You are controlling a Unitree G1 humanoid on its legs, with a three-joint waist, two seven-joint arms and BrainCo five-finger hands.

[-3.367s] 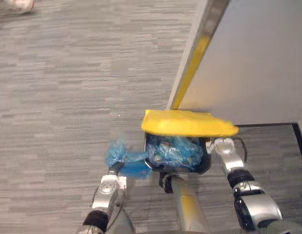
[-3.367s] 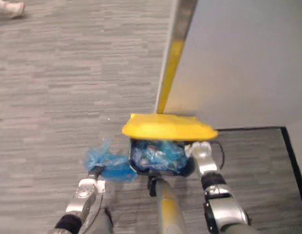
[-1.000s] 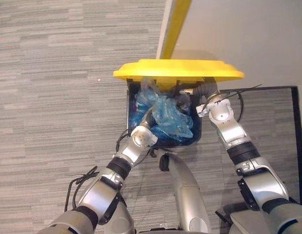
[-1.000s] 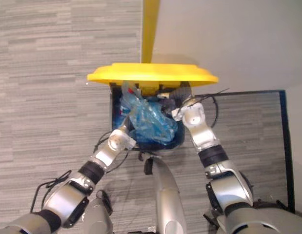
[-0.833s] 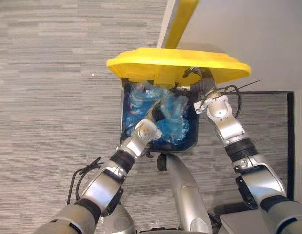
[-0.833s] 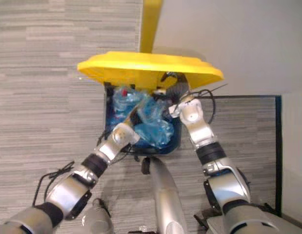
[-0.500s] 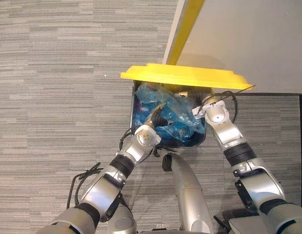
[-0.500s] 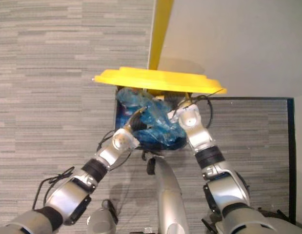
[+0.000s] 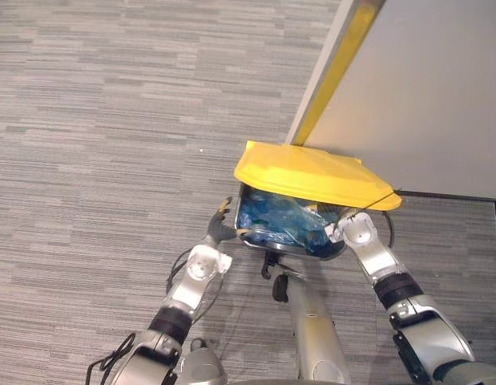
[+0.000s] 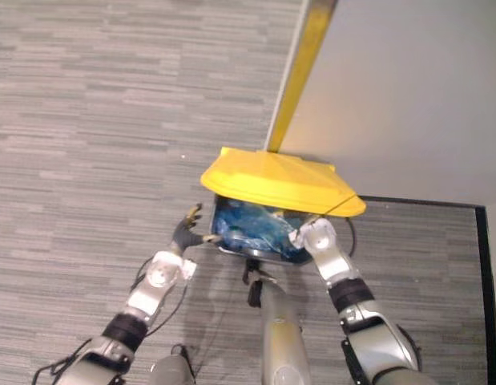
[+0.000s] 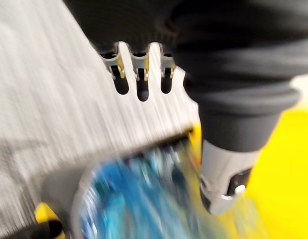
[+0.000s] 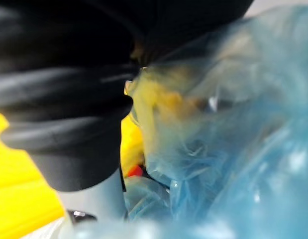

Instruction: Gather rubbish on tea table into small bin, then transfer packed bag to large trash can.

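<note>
With the bag (image 9: pixel 281 222) in the can (image 9: pixel 294 251) under its tilted lid (image 9: pixel 312 176), the transfer looks done; my left robot hand (image 9: pixel 219 227) hangs open beside the left rim, the grip of my right robot hand (image 9: pixel 344 230) I cannot tell, so next both should withdraw.

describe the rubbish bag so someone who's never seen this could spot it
Find the grey wall with the yellow strip down its edge; at its foot stands a dark trash can under a tilted yellow lid. The bag is the crinkled, see-through blue plastic filling the can's mouth, the only blue thing there.
</note>
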